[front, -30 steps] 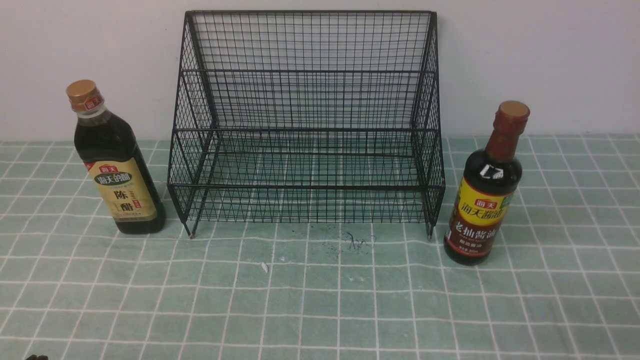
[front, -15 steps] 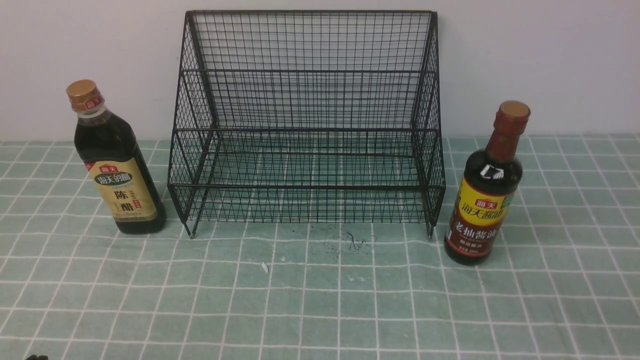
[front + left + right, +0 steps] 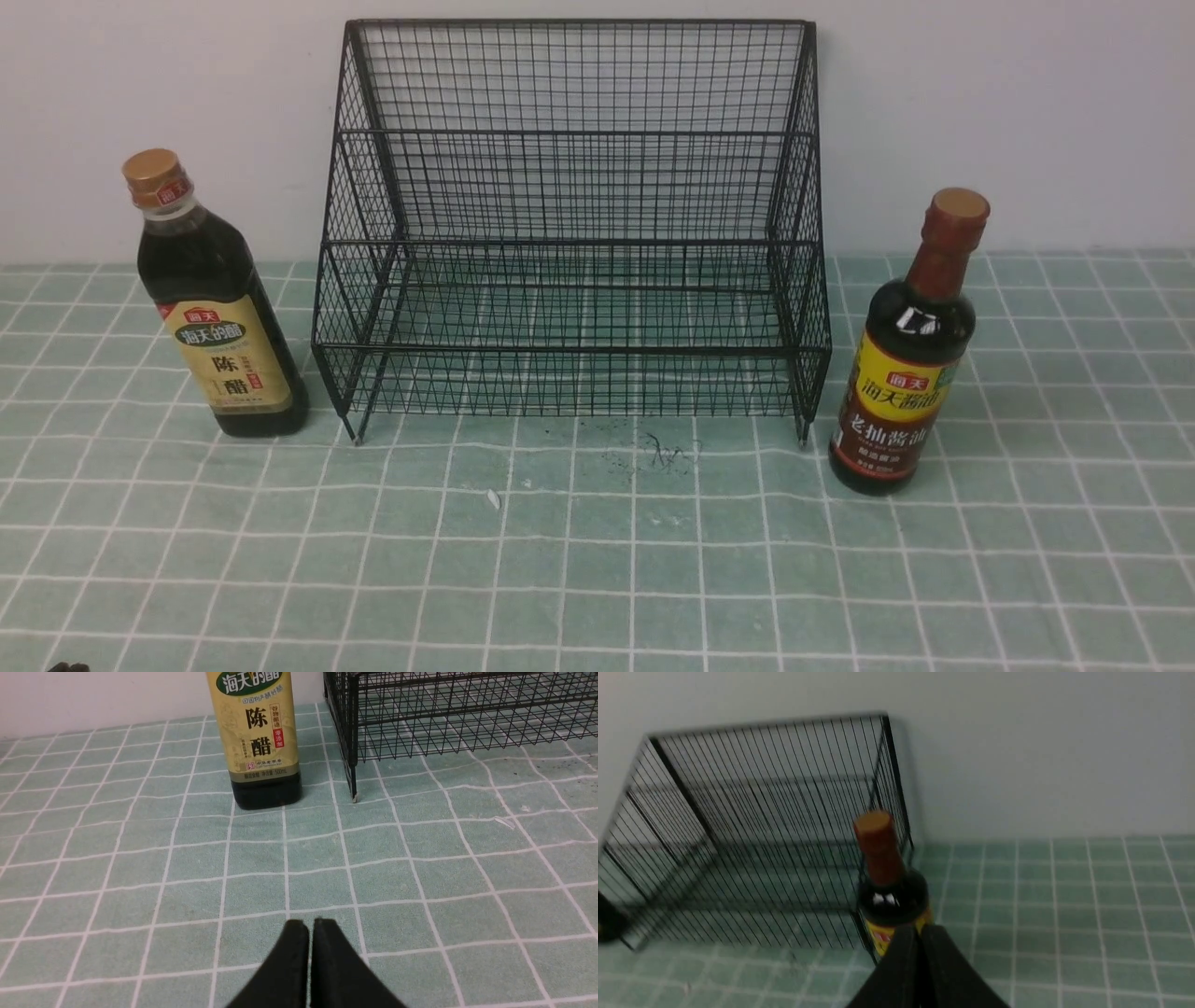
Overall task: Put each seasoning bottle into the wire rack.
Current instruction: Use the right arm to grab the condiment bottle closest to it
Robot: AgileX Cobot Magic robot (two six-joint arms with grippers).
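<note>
Okay, failure modes from here:
1. At left gripper (image 3: pixel 310 924): jaws pressed together, gripping nothing. Upright gold-capped bottle (image 3: pixel 259 742) well ahead of the jaws, just beside a corner leg of the wire rack (image 3: pixel 353 742). Advancing without opening first means knocking it over.
2. At right gripper (image 3: pixel 920 928): jaws likewise closed, empty. Upright long-necked bottle (image 3: pixel 889 891) close ahead of the jaws, rack's side mesh just beside it. Same topple risk, probably into the mesh.
3. Pinching either at the tapered neck: likely slip or swing, given tall liquid-filled bodies.
4. Clearing the rack's front rail too low: base snagging wire, tipping onto the tier.
5. Neither bottle in the rack yet.
</note>
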